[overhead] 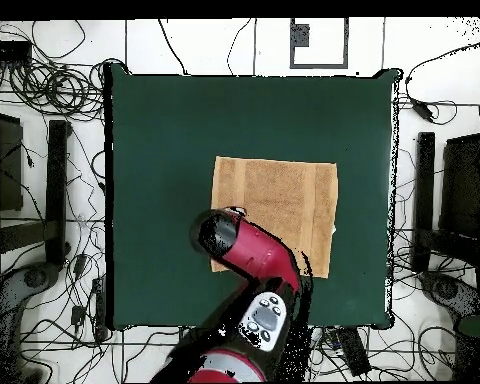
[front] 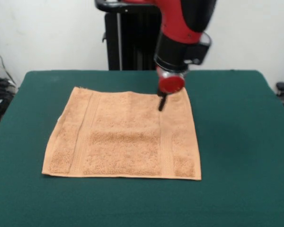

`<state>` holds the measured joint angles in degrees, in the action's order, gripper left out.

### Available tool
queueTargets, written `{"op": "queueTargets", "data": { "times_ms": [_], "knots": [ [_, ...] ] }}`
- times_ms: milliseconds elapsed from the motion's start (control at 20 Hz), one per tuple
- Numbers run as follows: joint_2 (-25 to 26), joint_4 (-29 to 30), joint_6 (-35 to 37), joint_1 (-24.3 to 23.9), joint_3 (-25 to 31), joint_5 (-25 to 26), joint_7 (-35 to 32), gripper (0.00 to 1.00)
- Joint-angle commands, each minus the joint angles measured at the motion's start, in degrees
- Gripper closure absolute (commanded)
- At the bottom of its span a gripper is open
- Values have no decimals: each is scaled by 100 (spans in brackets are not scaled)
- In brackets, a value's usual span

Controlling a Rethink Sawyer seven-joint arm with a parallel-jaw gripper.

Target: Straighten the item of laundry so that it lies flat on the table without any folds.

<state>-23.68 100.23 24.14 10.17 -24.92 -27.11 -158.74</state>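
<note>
The towel (front: pixel 125 137) lies nearly flat on the table (front: pixel 236 142); the gripper (front: pixel 161 102) hovers at its far right corner, jaw state unclear; only a final check seems left.

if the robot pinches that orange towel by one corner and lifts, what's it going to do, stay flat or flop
Most likely flop: the towel looks like soft, thin terry lying limp against the table, so a lifted corner would probably drape and fold. It seems light for its spread. Pushed sideways, its looped pile on the felt-like cloth would probably drag and bunch into wrinkles, not slide. The hand is poised at its far edge.
</note>
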Motion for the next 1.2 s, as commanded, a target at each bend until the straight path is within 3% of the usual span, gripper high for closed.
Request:
{"op": "queueTargets", "data": {
  "times_ms": [50,300,650,900,1200],
  "knots": [
    [-612,-657,1136,-529,-869,1418,1230,0],
    [-750,-1270,946,-1208,-818,2544,1673,0],
    [-734,-1869,208,-2075,-463,4016,1733,0],
    [-714,-2216,209,-2455,-251,4698,1618,0],
    [-683,-2274,118,-2535,-127,5260,1241,0]
  ]
}}
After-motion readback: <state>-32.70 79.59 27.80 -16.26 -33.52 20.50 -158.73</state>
